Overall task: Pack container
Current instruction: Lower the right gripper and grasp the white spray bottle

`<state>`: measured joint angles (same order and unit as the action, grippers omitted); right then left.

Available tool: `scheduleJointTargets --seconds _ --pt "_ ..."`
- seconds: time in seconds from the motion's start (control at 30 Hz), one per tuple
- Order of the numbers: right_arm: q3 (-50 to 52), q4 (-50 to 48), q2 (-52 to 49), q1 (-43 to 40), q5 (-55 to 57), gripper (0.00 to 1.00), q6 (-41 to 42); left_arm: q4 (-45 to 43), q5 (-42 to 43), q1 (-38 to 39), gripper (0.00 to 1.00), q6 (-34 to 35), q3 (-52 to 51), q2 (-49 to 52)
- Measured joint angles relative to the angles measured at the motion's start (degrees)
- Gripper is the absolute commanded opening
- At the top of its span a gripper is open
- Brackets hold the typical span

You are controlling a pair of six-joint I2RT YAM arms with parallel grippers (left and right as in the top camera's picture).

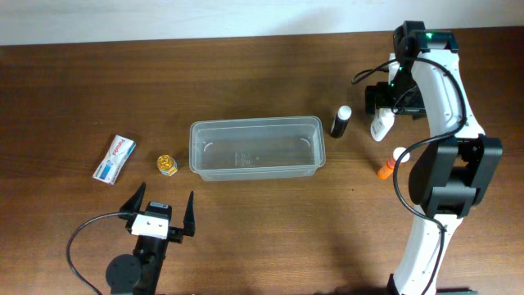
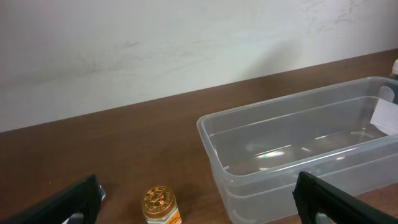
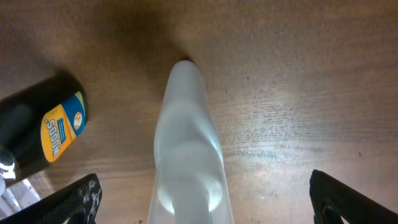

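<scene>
Ahead-right of L hand: container

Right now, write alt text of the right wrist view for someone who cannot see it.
A white bottle fills the middle, between the wide-open fingers of the right gripper, touching neither. A dark bottle with a yellow label sits at left on the brown wooden table.

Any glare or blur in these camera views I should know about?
Overhead: sharp, evenly lit. Left wrist: clear, with a small bright reflection on the container floor. Right wrist: the white bottle sits so close it looks soft, and light glares off the table beside it.
</scene>
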<state>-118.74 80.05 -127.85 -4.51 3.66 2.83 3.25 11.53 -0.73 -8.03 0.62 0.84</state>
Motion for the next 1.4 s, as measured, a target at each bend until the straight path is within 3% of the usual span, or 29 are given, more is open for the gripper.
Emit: scheduleJointTargets --seconds 0.33,0.6,0.77,1.07,1.4 --pt "2.0 -5.5 0.0 0.0 -1.8 0.86 -0.4 0.0 0.0 0.0 0.99 0.0 0.0 0.0" --pt "3.7 -6.5 0.0 -0.1 -3.3 0.57 -0.5 0.0 0.0 0.0 0.99 0.0 0.0 0.0" --pt "3.8 -6.5 0.0 -0.5 -4.4 0.31 -0.4 0.0 0.0 0.0 0.99 0.0 0.0 0.0" --pt "3.8 -6.0 0.0 -1.5 -5.9 0.2 -0.3 0.0 0.0 0.0 0.99 0.0 0.0 0.0" --pt "2.0 -0.9 -0.1 -1.9 -6.3 0.17 -0.3 0.0 0.0 0.0 1.0 0.0 0.0 0.0"
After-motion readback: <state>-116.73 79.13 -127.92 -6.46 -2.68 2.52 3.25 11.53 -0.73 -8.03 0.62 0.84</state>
